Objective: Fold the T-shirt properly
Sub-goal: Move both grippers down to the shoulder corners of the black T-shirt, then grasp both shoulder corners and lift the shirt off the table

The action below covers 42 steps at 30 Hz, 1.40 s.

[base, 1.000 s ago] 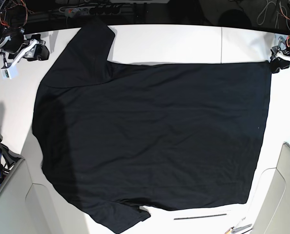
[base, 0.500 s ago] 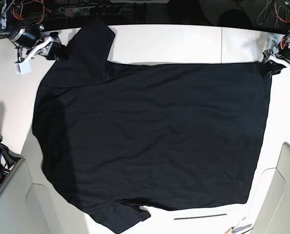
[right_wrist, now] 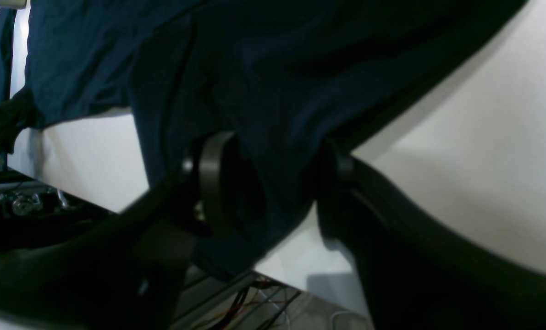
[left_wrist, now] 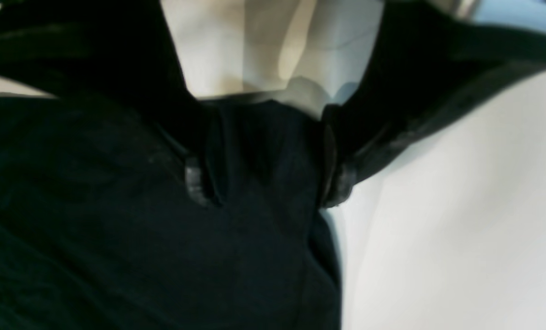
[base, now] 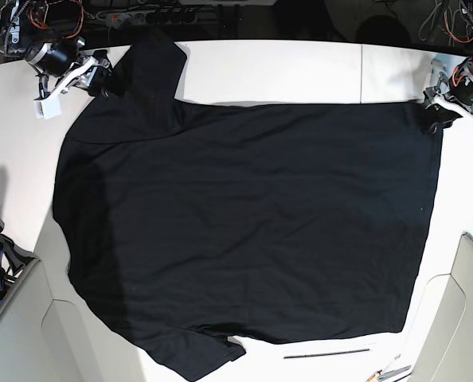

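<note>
The T-shirt [base: 244,223] lies spread flat on the white worktop [base: 284,72], filling most of it, with one sleeve pointing to the far edge and the other to the near edge; this open layout is what a first fold needs, since every edge can be reached. The right hand [base: 103,79] stands at the far sleeve, and in its wrist view the sleeve cloth [right_wrist: 263,137] passes between its two fingers [right_wrist: 211,178], which stand apart with fabric bunched in the gap; whether they already press the cloth cannot be told. The left hand [base: 437,118] stands at the far hem corner; in its wrist view a ridge of dark fabric [left_wrist: 263,151] rises between the fingertips [left_wrist: 195,183], which lie on either side of it and look partly drawn together, though a firm pinch cannot be confirmed. Each hand thus meets the garment at one end of the same long far edge, well apart from the other hand, probably so that this edge can be lifted evenly and carried toward the near side without twisting. Beyond the left hand's outer finger lies bare worktop. No fold is yet made. A thin dark rod [base: 326,352] lies near the front edge, far from both hands.
</note>
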Available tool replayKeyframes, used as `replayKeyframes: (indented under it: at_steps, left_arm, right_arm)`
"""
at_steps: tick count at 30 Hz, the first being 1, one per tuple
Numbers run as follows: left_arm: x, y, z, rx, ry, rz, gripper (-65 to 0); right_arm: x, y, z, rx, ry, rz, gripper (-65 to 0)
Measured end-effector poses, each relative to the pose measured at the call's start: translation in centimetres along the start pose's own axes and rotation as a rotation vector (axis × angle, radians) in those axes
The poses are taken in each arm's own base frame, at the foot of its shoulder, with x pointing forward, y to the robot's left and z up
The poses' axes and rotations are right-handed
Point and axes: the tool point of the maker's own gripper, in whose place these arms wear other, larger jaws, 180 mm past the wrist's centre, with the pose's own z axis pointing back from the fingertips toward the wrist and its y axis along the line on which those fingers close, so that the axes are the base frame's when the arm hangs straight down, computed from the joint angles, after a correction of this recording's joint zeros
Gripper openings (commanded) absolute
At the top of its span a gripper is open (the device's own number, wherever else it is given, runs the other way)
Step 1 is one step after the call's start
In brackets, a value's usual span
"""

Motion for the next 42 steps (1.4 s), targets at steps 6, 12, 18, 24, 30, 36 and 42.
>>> replayKeyframes:
  at_steps: [6,12,18,24,30,36,42]
  left_arm:
    - [-0.3,0.0,0.0,0.002,0.014,-0.005,-65.0]
    - [0.0,0.0,0.0,0.002,-0.004,-0.039,-65.0]
    - [0.6,-1.1,0.3,-0.038,0.002,-0.115,-65.0]
    - [5.0,-2.9,1.7,-0.066,-0.129,-0.185,-65.0]
    - [7.6,-3.5,1.3,-0.056,-0.189,-0.233,-65.0]
    - [10.1,-3.9,0.9,-0.057,-0.249,-0.242,-65.0]
    - [13.5,-2.6,-0.5,-0.008,-0.328,-0.178,-65.0]
  right_arm:
    - [-0.6,0.6,-0.6,0.018,0.034,0.009,-60.8]
    - [-0.6,0.8,-0.7,0.024,0.036,0.039,-65.0]
    - [1.0,1.9,0.1,0.052,0.003,0.080,-65.0]
    - [5.4,2.8,2.9,0.026,-0.134,0.172,-65.0]
    - [9.8,2.5,3.6,-0.024,-0.229,0.242,-65.0]
    - [12.9,2.8,3.2,-0.026,-0.284,0.271,-65.0]
    - [16.7,2.5,2.3,-0.014,-0.350,0.270,-65.0]
